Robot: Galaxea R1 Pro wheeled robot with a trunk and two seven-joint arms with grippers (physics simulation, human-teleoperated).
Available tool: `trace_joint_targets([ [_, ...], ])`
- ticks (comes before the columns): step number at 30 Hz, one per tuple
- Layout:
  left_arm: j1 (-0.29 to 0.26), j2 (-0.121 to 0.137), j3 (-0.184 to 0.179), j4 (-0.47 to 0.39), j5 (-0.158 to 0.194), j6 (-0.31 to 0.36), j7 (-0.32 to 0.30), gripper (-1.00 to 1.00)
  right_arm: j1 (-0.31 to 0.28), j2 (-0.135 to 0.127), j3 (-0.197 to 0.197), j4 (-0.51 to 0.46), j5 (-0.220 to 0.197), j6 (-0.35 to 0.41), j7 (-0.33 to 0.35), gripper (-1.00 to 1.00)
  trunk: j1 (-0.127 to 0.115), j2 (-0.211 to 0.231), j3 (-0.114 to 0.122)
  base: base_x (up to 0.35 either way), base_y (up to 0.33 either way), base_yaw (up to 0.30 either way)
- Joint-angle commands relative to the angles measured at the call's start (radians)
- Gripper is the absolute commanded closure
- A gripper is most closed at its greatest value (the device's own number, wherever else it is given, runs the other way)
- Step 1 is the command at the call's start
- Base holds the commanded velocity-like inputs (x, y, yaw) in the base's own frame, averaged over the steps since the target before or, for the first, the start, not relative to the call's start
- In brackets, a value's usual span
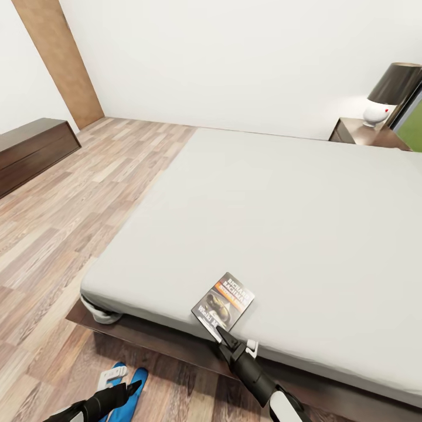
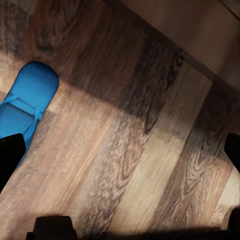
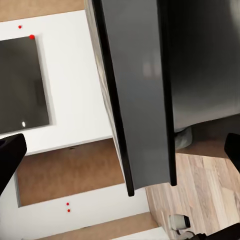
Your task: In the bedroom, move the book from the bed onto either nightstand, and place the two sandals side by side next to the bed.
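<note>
Your right gripper [image 1: 218,332] is spread wide open around the near corner of the small dark paperback book [image 1: 223,306], lying at the light-grey mattress [image 1: 281,223] edge; its fingers do not touch the book. Your left gripper [image 1: 133,388] hangs spread wide and empty over the wood-plank floor [image 2: 130,150], just beside a bright blue flat sandal [image 2: 22,107].

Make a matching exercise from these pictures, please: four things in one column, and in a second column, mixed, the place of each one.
Things:
1. book
2. blue sandal
3. lamp
4. long dark bench

Places:
A. on the nightstand at the far side of the bed
B. on the wood floor, close to the left gripper
C. by the wall at the left of the room
D. on the grey mattress, at its near edge, by the right gripper

Pairs: 1-D, 2-B, 3-A, 4-C
</note>
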Motion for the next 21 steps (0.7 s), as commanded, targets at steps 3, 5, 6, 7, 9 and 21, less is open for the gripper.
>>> trace_joint_targets([
  [3,-0.001,0.0,0.002,0.001,-0.003,-0.005,-0.003,-1.0,-0.037,-0.001,-0.003,0.001,-0.015,-0.001,-0.003,-1.0,0.0,0.0,0.0,0.006,0.0,0.0],
  [5,-0.001,0.0,0.002,0.001,-0.003,-0.005,-0.004,-1.0,-0.037,-0.001,-0.003,0.001,-0.015,-0.001,-0.003,-1.0,0.0,0.0,0.0,0.002,0.0,0.0],
  [6,-0.001,0.0,0.002,0.001,-0.003,-0.004,-0.003,-1.0,-0.037,-0.001,-0.003,0.001,-0.015,-0.001,-0.003,-1.0,0.0,0.0,0.0,0.0,0.0,0.0],
  [7,-0.001,0.0,0.002,0.001,-0.003,-0.004,-0.004,-1.0,-0.037,-0.001,-0.003,0.001,-0.015,-0.001,-0.003,-1.0,0.0,0.0,0.0,0.0,0.0,0.0],
  [9,-0.001,0.0,0.002,0.001,-0.003,-0.004,-0.003,-1.0,-0.037,-0.001,-0.003,0.0,-0.015,-0.001,-0.003,-1.0,0.0,0.0,0.0,0.0,0.0,0.0],
  [21,-0.001,0.0,0.002,0.001,-0.003,-0.005,-0.003,-1.0,-0.037,-0.001,-0.003,0.001,-0.015,-0.001,-0.003,-1.0,0.0,0.0,0.0,-0.087,0.0,0.0],
])
